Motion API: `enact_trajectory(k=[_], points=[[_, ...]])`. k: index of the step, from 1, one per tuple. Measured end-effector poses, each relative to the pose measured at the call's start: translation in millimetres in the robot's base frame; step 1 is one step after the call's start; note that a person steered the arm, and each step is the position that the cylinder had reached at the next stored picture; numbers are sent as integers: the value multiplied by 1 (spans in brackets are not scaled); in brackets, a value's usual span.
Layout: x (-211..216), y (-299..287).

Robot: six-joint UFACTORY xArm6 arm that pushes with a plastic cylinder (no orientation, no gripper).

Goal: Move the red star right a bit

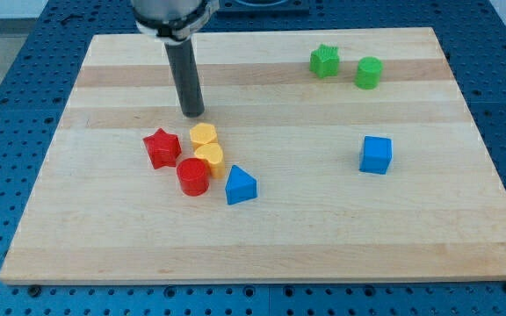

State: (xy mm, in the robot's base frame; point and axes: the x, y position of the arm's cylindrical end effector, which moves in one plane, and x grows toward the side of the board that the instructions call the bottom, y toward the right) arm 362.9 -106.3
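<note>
My tip point(193, 113) is sitting just behind the yellow hexagon, holding nothing, probably needing to go around to the red star's left to push.

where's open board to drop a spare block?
Free: the wood between the blue triangle and blue cube, and along the view's bottom. Crowded: red star, red cylinder, two yellow blocks, below my tip.
</note>
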Motion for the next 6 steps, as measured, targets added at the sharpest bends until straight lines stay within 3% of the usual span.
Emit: enact_trajectory(k=[1,2,3,4,5,6], points=[[-7,-4],[-16,-64],[-16,-65],[-1,-79],[78,-81],[82,-81]])
